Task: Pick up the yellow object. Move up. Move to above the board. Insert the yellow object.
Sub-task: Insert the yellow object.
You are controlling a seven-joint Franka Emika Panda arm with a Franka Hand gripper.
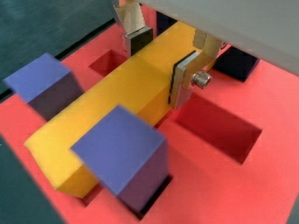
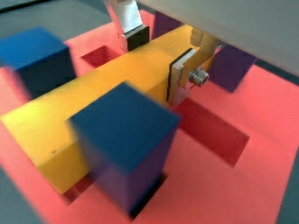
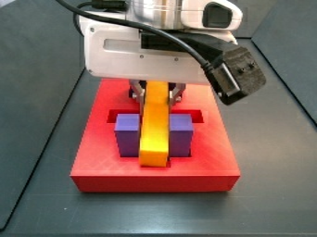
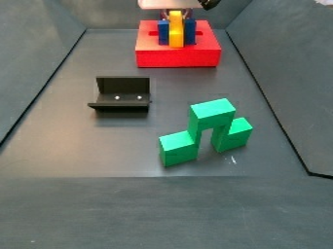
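Gripper above board; fingers clamped across yellow bar; bar's long axis lies between purple posts, along slot.

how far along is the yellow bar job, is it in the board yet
Pickup, lift and carry look done: the yellow bar sits over the red board, lying between the purple posts. In hand: the gripper, above the board, is shut on the bar, fingers clamped on its sides. Left: full seating and release; how deep the bar sits is unclear.
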